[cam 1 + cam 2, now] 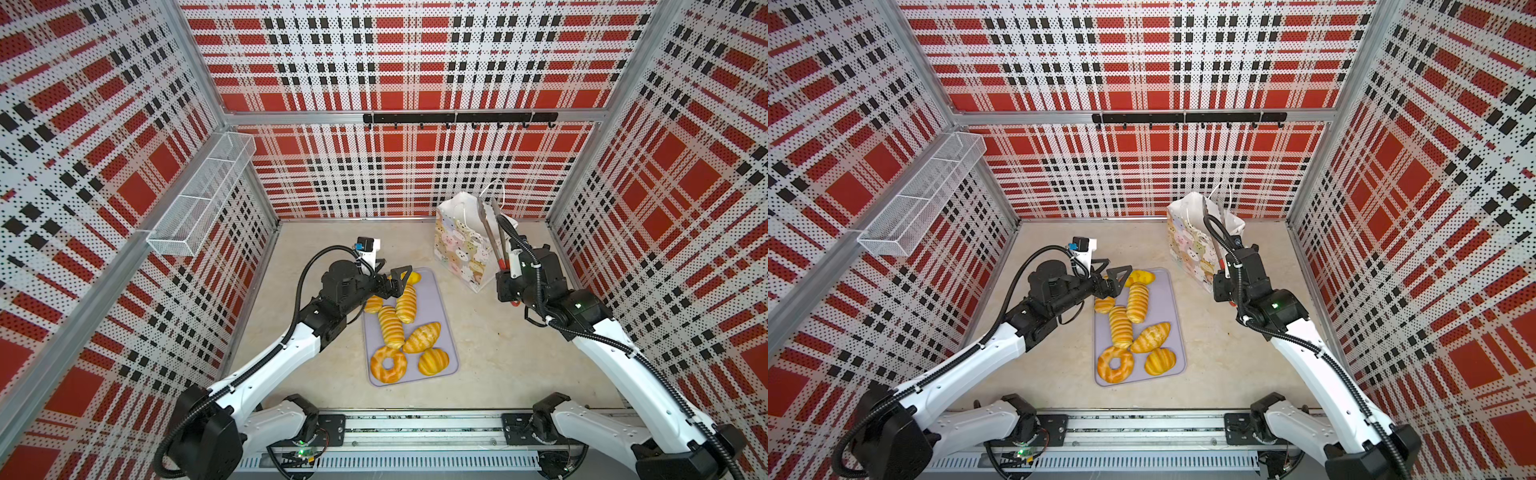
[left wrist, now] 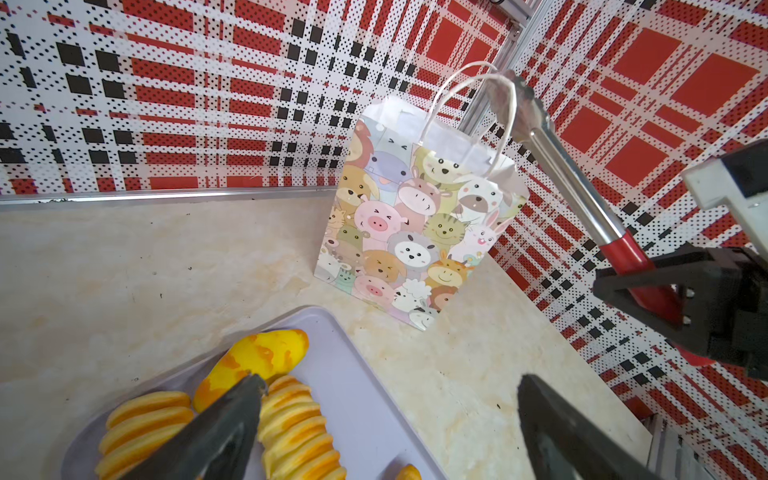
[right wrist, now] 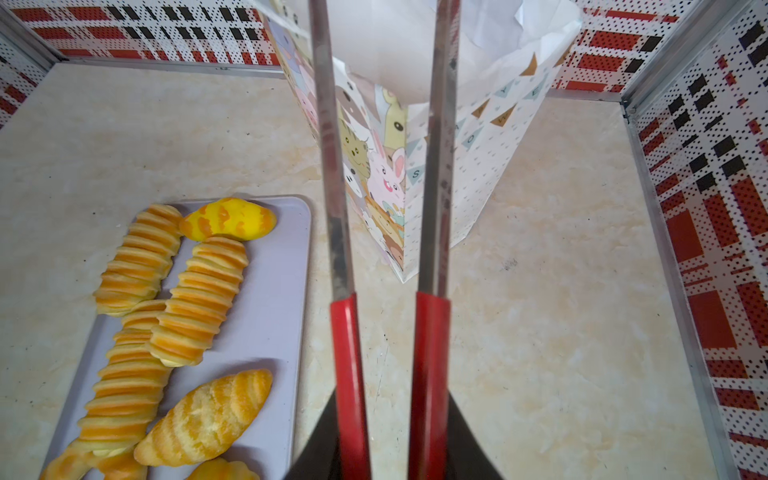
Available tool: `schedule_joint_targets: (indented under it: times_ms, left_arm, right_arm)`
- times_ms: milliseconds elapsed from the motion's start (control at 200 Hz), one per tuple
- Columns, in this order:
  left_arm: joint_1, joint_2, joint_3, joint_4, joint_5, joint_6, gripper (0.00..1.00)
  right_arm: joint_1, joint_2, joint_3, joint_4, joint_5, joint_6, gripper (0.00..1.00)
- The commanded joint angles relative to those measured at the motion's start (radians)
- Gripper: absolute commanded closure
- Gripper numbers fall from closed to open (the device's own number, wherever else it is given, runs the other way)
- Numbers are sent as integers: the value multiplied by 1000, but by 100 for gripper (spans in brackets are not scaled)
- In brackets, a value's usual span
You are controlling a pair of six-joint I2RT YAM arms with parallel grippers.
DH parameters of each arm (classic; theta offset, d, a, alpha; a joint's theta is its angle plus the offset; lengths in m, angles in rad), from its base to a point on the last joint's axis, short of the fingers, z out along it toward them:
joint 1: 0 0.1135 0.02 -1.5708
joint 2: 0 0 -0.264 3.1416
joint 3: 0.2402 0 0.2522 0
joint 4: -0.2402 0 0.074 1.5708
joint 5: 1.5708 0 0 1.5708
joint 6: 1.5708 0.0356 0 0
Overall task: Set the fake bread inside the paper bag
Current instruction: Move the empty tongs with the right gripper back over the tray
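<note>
While my left tool [image 1: 394, 271] hangs released above the fake bread [image 1: 390, 326] on the tray [image 1: 436, 307], my right tool [image 1: 508, 274] is clenched on red-handled tongs [image 1: 492, 232] whose tips reach above the paper bag [image 1: 457, 245] and its open top.

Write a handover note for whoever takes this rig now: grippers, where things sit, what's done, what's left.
Left gripper: open, empty, above the far end of the tray.
Right gripper: shut on the red-handled tongs. Their tips are up by the mouth of the paper bag, with nothing between them.
Bag: upright on the table, off the tray's far right corner, not touching it.
The fake bread: seven pieces lie on the tray, one partly hidden under the left gripper.
Done: cannot tell, since the bag's inside is not visible.
Left: all seven pieces go into the bag.
</note>
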Motion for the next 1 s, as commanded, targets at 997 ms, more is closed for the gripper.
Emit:
schedule_joint_targets:
  times_ms: [997]
  left_arm:
    - [-7, -319, -65, -332, -211, -108, 2]
  right_arm:
    - [-2, -303, -99, 4, -703, -85, 77]
